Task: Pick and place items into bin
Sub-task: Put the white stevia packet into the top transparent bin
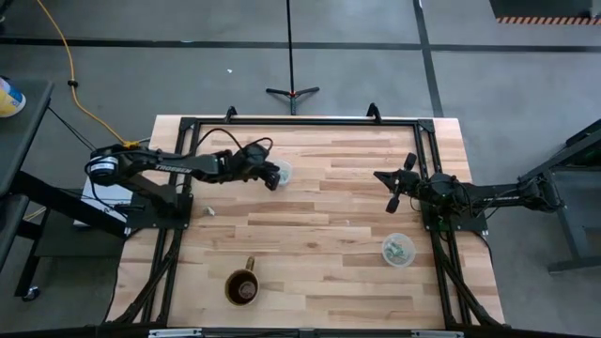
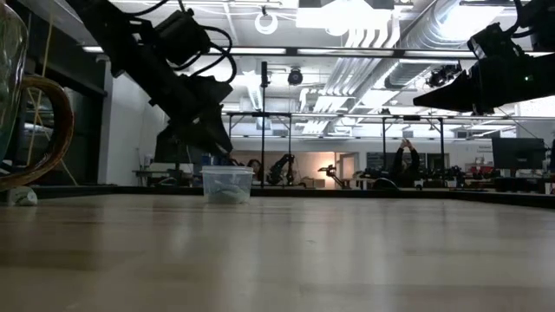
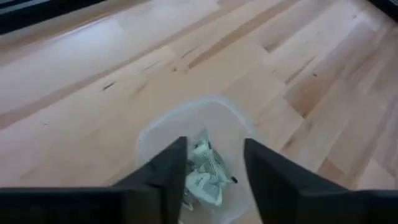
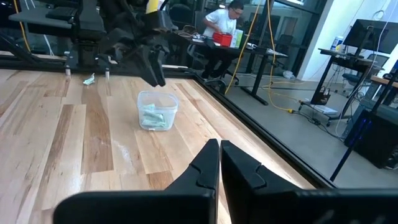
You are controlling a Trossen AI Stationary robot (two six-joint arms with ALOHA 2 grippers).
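A clear cup (image 1: 281, 173) stands on the wooden table at its far left and holds pale green-and-white pieces (image 3: 204, 173). My left gripper (image 3: 214, 167) hangs open just above that cup (image 3: 186, 124), one finger on either side of the pieces. The low view shows its tips (image 2: 217, 143) above the cup's rim (image 2: 227, 172). My right gripper (image 4: 219, 158) is shut, raised over the table's right side (image 1: 394, 184) and holding nothing. A second clear cup (image 1: 398, 249) with green pieces stands near the right edge. One loose piece (image 1: 211, 211) lies on the table at the left.
A brown glass mug (image 1: 243, 287) stands near the table's near edge, left of centre. A black frame (image 1: 300, 121) runs along the table's far edge and sides. Bare wood lies between the two cups. People sit at desks in the room beyond (image 4: 224, 25).
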